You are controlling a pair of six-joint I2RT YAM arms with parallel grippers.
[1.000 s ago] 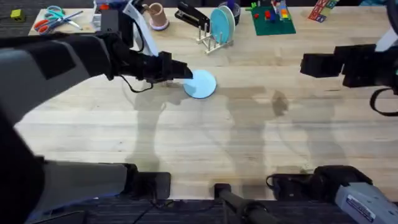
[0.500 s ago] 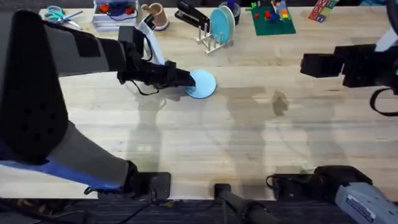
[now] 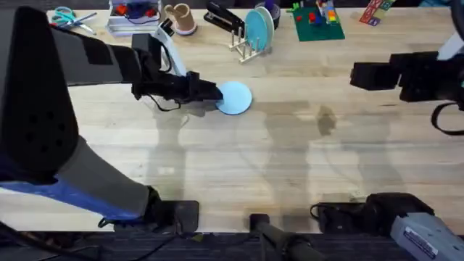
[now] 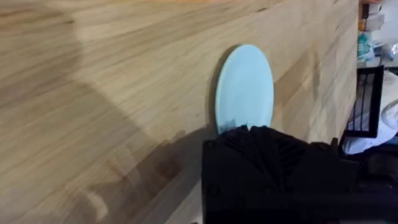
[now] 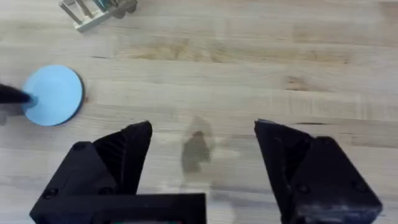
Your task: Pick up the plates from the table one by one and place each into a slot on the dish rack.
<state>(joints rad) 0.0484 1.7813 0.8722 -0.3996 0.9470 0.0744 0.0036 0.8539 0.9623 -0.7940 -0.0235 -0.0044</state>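
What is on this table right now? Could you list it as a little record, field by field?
surface: wooden table
loose plate: pale blue plate lying flat on the table
rack: dish rack at the far side, two plates, one teal and one paler, already standing upright in it
left gripper: left gripper at the loose plate's edge
right gripper: right gripper open, over bare wood, apart from the plates
other things: scissors, a cup, toy blocks along the far edge

plank table (image 3: 290, 159), plate (image 3: 235, 98), dish rack (image 3: 246, 45)
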